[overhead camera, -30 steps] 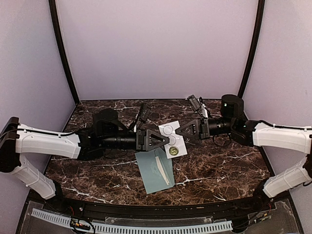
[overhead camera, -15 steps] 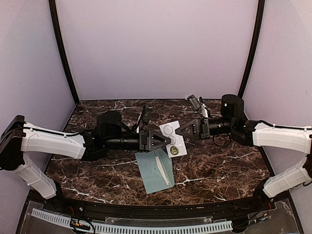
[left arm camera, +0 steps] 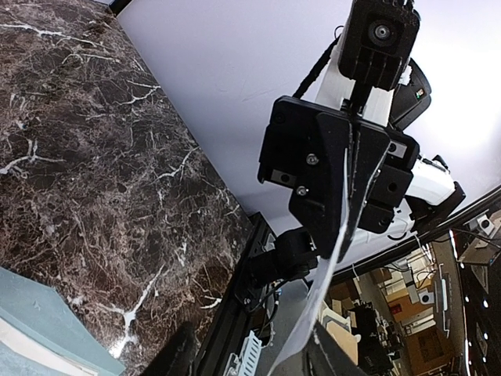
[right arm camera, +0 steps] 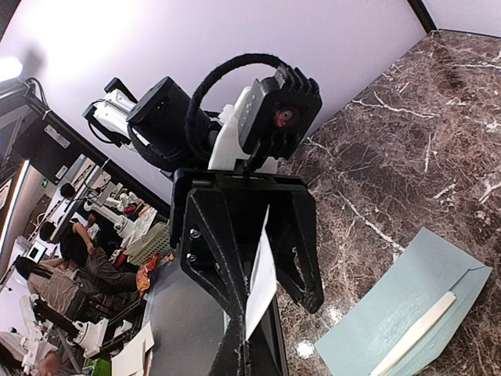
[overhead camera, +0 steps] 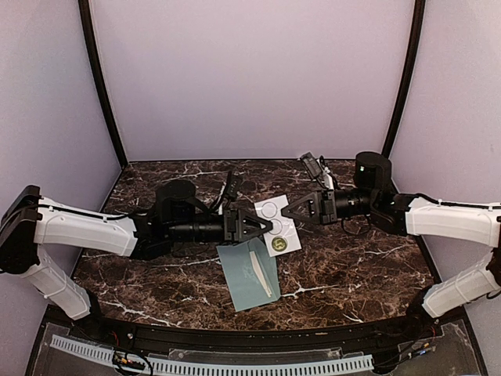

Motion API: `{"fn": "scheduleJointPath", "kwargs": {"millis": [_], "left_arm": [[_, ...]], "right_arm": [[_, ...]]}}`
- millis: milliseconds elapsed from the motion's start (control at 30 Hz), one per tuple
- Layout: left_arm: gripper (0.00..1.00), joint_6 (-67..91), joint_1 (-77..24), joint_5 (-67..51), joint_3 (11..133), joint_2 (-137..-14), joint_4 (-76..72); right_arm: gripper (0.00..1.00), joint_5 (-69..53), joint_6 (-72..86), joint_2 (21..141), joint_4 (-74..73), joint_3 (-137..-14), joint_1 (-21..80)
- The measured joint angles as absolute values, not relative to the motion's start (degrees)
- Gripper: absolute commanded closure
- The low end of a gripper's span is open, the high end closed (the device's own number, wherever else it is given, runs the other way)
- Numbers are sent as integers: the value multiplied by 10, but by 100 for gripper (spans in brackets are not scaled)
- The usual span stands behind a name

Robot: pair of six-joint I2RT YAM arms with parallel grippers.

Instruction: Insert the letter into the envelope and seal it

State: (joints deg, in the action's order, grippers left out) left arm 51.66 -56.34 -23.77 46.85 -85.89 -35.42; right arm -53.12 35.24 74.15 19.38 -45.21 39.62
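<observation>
The pale blue-green envelope (overhead camera: 244, 278) lies flat on the marble table, with a narrow off-white band (overhead camera: 260, 272) along it. It also shows in the right wrist view (right arm camera: 391, 313) and the left wrist view (left arm camera: 31, 329). The letter does not show as a large sheet. A small white strip with three circles (overhead camera: 280, 223) is held above the table between my grippers. My right gripper (overhead camera: 285, 211) is shut on its far edge. My left gripper (overhead camera: 270, 227) is open, its jaws spread on either side of the strip (right arm camera: 262, 282).
A round green-gold sticker (overhead camera: 278, 244) sits on the strip's near circle. The table's black front rail (overhead camera: 250, 333) runs below the envelope. Purple walls close the back and sides.
My left arm has shifted slightly to the right, and its gripper stays at the strip. The right arm, the strip and the envelope have not visibly moved.
</observation>
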Motion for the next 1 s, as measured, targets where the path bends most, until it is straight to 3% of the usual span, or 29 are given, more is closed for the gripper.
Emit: {"fn": "scheduleJointPath", "kwargs": {"millis": [200, 433, 600, 700, 800, 900, 1000], "left_arm": [[70, 527, -561, -251, 468, -861, -366], [99, 540, -561, -274, 467, -870, -398], [100, 544, -561, -277, 466, -870, -407], [100, 547, -559, -265, 460, -870, -401], [100, 558, -554, -244, 453, -868, -382], [100, 568, -548, -226, 448, -865, -358], [100, 575, -544, -213, 448, -865, -342]], "right_arm": [[100, -533, 352, 745, 196, -452, 397], [99, -529, 350, 754, 192, -452, 397], [45, -498, 331, 754, 148, -461, 398], [32, -453, 309, 750, 93, -474, 398], [31, -395, 287, 733, 36, -478, 399], [42, -346, 270, 710, -10, -478, 401], [48, -325, 261, 691, -31, -474, 408]]}}
